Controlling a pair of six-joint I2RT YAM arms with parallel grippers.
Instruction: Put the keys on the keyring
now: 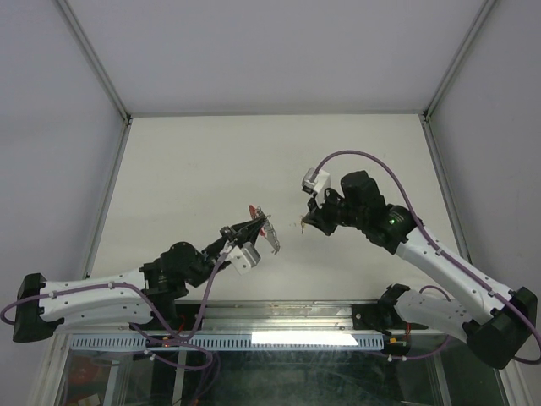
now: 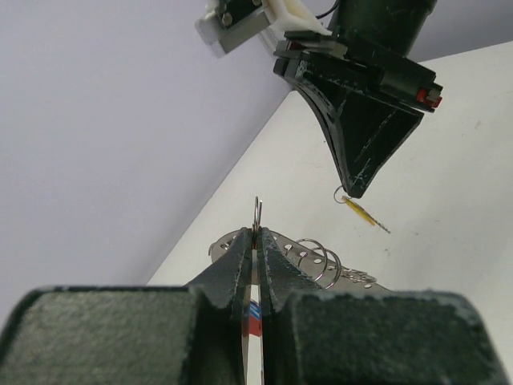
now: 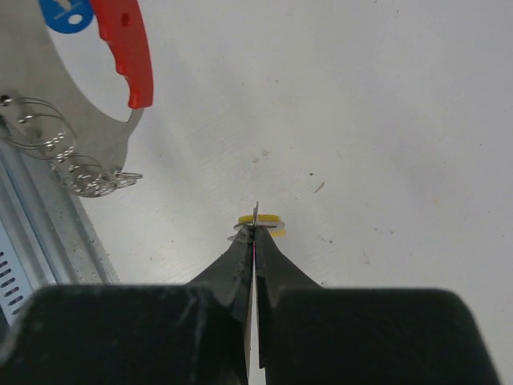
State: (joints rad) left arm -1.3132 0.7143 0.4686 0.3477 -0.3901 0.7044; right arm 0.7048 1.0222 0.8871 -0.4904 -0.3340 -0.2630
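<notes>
Left arm, right arm: white links, black joints & bases. Purple cable runs back from each wrist. White cam block beside tool. Left gripper, right gripper: dark wedge fingers, thin tips, scuffed. Green LED behind right tool. Red dot on side of right tool's body.

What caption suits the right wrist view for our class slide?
Right gripper, shut on the yellow key, with the red-tabbed keyring at upper left.

It is a robotics lab test cell: a plain white tabletop walled left, right and far by pale grey panels in silvery metal frame struts, with two white-and-black robot arms bolted to a silvery metal rail at the near edge.
</notes>
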